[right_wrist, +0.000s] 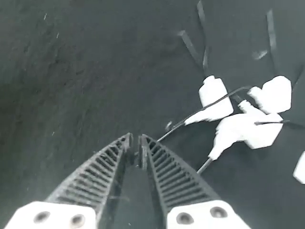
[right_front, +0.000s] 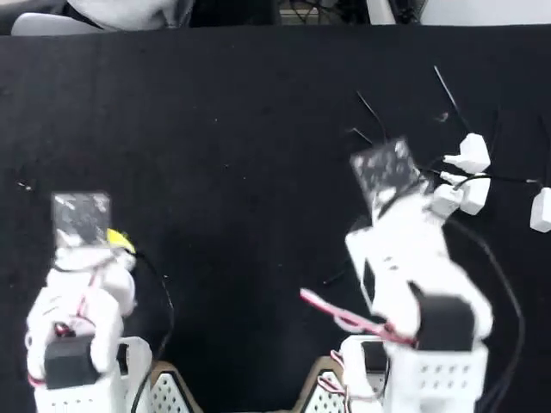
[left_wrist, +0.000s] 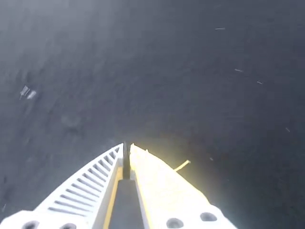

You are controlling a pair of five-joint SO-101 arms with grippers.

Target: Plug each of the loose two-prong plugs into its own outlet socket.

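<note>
while my right pincer (right_wrist: 134, 143) sits nearly closed and empty, plugs (right_wrist: 248, 129) cluster just ahead, rightward | nearest one's long axis seems along my reach | left arm (right_front: 82, 292) well away

Plugs (right_front: 472, 155) on the table (right_front: 215, 129), near the right pincer (right_wrist: 135, 139).

Readable text, labels, brands, numbers, signs: none. Entries checked: speckled plate (right_front: 81, 217) lower left; second speckled plate (right_front: 385, 172) centre right, pattern only

Tips of right pincer (right_wrist: 135, 143) together; white plugs (right_wrist: 214, 98) near.
</note>
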